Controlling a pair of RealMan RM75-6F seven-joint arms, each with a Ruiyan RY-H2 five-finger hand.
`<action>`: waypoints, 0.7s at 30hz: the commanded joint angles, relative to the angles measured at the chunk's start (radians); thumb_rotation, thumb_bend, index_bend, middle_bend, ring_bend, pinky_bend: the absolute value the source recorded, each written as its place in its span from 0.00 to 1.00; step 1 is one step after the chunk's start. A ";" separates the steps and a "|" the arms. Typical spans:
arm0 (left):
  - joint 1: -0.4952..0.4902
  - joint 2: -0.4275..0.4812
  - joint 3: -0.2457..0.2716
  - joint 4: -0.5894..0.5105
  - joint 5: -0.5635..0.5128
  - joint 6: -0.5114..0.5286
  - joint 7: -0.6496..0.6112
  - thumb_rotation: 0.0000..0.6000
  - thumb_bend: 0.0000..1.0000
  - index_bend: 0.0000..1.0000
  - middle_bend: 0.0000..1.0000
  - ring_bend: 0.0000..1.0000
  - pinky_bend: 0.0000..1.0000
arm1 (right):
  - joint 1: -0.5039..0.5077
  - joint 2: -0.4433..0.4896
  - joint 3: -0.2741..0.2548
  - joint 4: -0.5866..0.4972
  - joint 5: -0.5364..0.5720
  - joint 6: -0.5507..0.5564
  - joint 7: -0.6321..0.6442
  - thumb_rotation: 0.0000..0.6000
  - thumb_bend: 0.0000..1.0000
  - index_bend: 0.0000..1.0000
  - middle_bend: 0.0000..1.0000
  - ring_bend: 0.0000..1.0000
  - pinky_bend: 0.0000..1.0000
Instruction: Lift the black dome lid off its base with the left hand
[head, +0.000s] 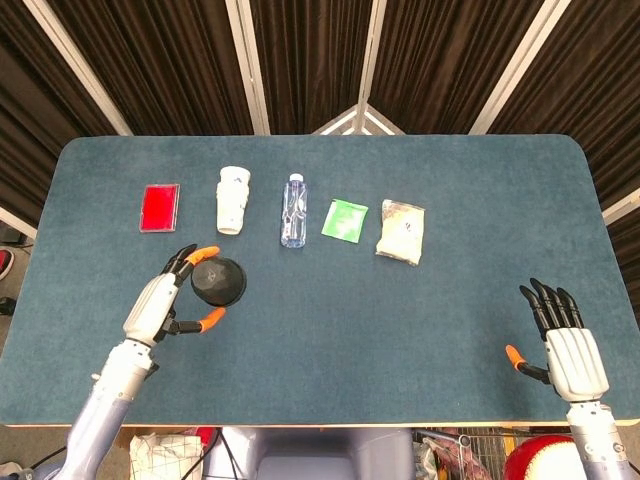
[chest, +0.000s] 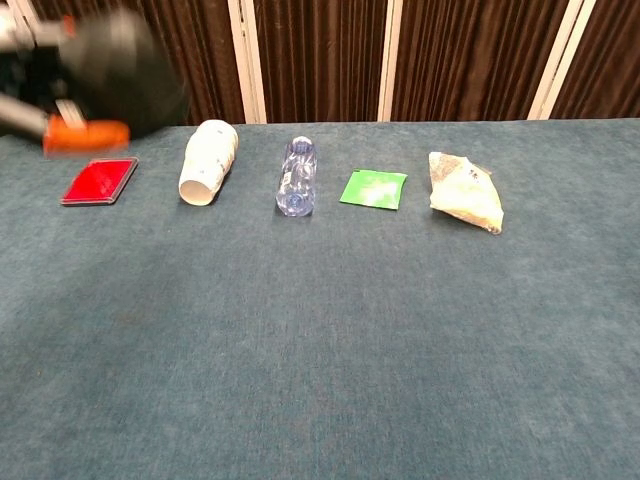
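Observation:
My left hand (head: 158, 304) grips the black dome lid (head: 219, 283) between its orange-tipped fingers, high above the table. In the chest view the lid (chest: 125, 70) and left hand (chest: 45, 60) are blurred at the top left, well above the table surface. No base is visible under the lid on the blue cloth. At the near right edge my right hand (head: 563, 338) hovers above the table with its fingers spread, holding nothing.
A row lies along the back: a red flat case (head: 160, 207), a white cup on its side (head: 232, 198), a clear bottle (head: 292, 210), a green packet (head: 345, 219) and a pale bag (head: 402, 231). The blue table (head: 400, 330) spans the view.

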 joint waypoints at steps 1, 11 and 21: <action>-0.020 -0.109 0.051 0.259 -0.058 -0.101 -0.082 1.00 0.53 0.17 0.31 0.00 0.00 | 0.002 -0.002 0.002 0.000 0.003 -0.003 -0.002 1.00 0.29 0.07 0.02 0.07 0.01; -0.037 -0.035 -0.021 0.088 0.009 0.000 0.005 1.00 0.53 0.17 0.31 0.00 0.00 | 0.001 0.003 0.002 -0.002 0.000 0.000 0.003 1.00 0.29 0.07 0.02 0.07 0.01; 0.077 0.256 -0.145 -0.196 -0.012 0.128 -0.088 1.00 0.53 0.19 0.33 0.00 0.00 | -0.004 0.002 -0.008 -0.001 -0.012 0.006 0.004 1.00 0.29 0.07 0.02 0.07 0.01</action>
